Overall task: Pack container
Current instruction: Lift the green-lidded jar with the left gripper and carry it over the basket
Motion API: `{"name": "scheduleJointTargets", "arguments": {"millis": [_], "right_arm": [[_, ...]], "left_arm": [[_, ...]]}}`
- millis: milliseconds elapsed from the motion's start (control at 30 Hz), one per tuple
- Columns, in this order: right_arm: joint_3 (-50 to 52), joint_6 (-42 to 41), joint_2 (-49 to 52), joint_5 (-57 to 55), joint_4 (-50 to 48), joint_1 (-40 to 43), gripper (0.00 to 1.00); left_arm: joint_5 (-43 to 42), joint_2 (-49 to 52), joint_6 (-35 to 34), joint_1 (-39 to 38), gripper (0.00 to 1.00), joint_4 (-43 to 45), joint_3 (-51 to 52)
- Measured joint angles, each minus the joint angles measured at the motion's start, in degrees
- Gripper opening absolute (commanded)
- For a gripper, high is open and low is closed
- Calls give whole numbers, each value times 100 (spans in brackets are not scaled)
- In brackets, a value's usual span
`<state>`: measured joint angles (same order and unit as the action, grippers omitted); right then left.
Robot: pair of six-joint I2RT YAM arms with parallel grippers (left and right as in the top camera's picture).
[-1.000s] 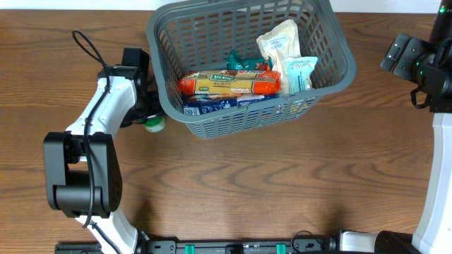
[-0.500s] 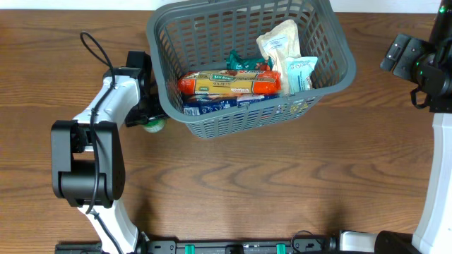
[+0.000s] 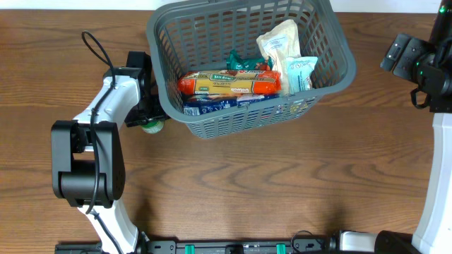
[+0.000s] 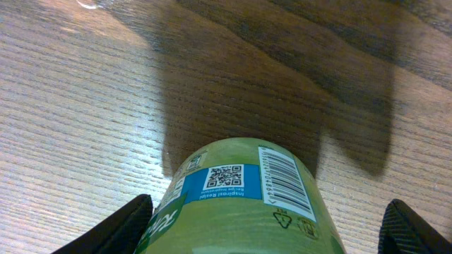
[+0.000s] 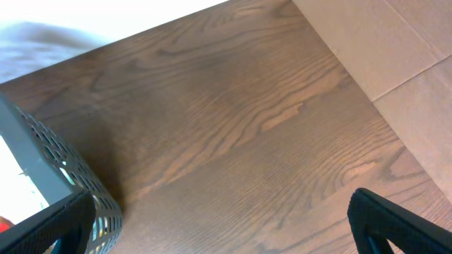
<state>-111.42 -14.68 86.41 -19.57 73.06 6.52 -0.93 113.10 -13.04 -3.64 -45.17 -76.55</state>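
— Which way does the load lie from the basket?

— The green cylindrical bottle with a blue label [image 3: 152,125] lies on the brown wooden table [image 3: 282,183] at left of centre in the overhead view. It is just beside the left wall of the large dark grey slotted plastic container [image 3: 233,125], at upper centre. Going in means up, over the rim and rightward in the frame.

— Who has it?

— The left gripper [image 3: 145,116] is nearer by far. In the left wrist view its fingers straddle the bottle, whose long axis seems to run away from the camera. One finger meets the label, but I cannot tell whether it is clamped.

— And the other arm?

— The right gripper [image 5: 222,222] hangs at the far right edge, well apart, with its jaws spread wide on nothing.

— Obstacles?

— The tall rolled rim alongside. Inside are a long orange-and-yellow packet [image 3: 229,83], a blue packet [image 3: 212,101] and a white pouch [image 3: 279,41]; the bare back-left floor looks the likeliest spot
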Motion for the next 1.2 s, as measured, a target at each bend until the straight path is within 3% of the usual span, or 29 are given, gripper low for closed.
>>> {"name": "scheduleJointTargets", "arguments": {"millis": [300,767,1033,1200], "right_arm": [[0,0,0,0,0,0,99],[0,0,0,0,0,0,99],[0,0,0,0,0,0,99],[0,0,0,0,0,0,99]], "left_arm": [[9,-251,103,131,6,-262,-273],[404,-2179,197,553,6,-238,-673],[164,-3180,262,476,5,-83,-1596],[-142,-3545,306,48,6,76,-2295]]}}
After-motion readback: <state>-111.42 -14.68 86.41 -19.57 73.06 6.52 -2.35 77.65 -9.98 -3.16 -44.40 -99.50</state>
